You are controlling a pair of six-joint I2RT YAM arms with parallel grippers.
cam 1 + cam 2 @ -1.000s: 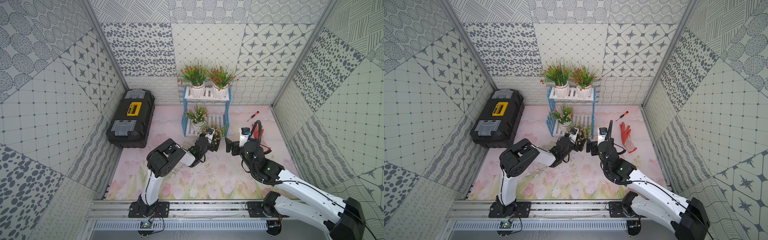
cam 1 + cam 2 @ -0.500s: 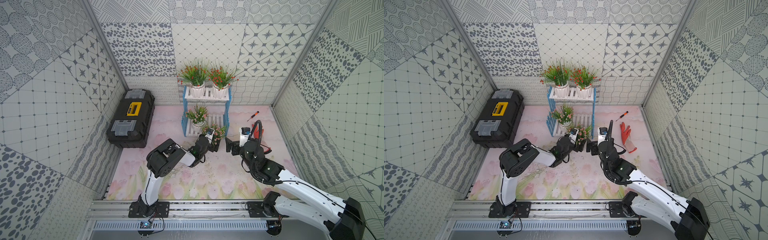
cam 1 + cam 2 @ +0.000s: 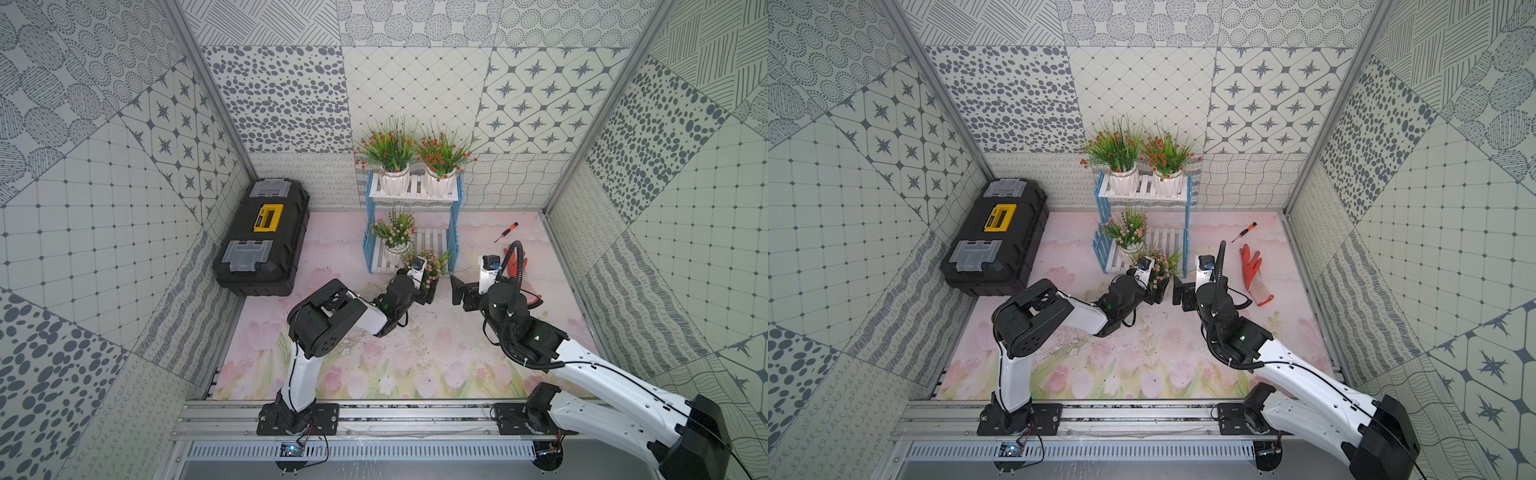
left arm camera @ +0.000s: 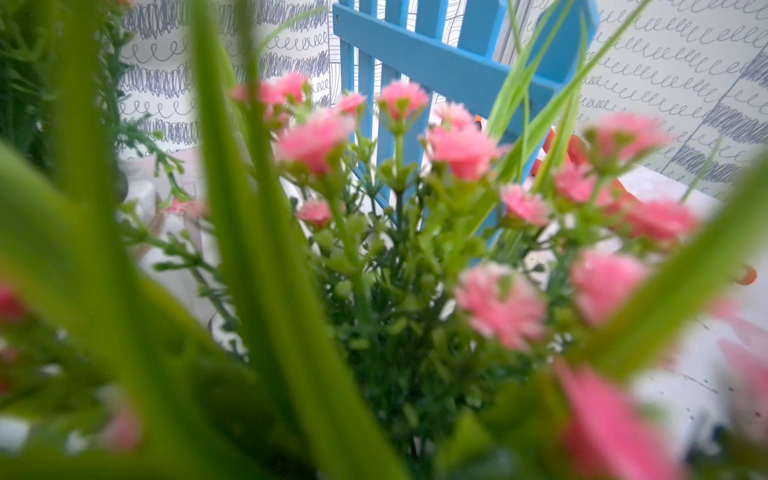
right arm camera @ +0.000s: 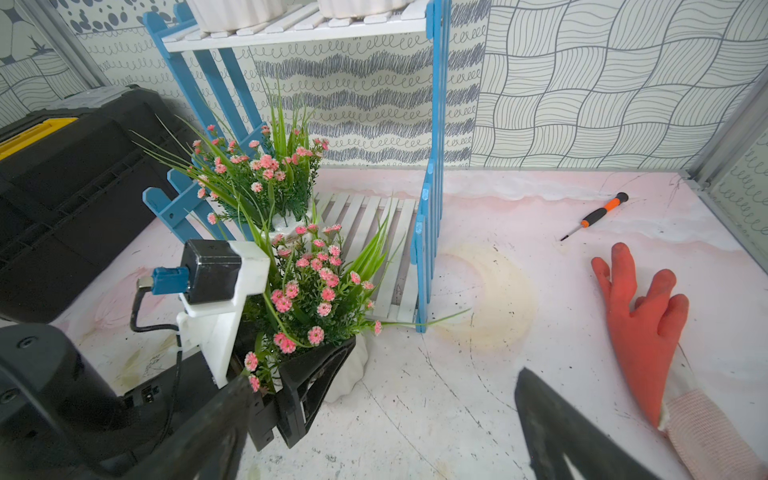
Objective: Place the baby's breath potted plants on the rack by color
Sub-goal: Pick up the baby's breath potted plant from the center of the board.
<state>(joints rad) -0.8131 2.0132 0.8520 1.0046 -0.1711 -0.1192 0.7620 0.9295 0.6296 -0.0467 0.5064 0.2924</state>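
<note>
While the last pink baby's breath [image 5: 316,291] stands on the floor just before the rack [image 5: 432,166], the left gripper [image 3: 428,287] straddles its white pot [image 5: 353,374]; whether the jaws grip firmly cannot be told. Nearby, the right gripper [image 3: 459,291] hangs spread and empty. Next, probably: lift it over the front edge onto the lower shelf [image 5: 374,224], beside the shelved pink plant [image 5: 257,174].

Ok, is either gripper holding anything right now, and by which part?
Left gripper straddles the white pot of the floor-standing pink plant; a firm grip cannot be told. Right gripper is open, empty.
</note>
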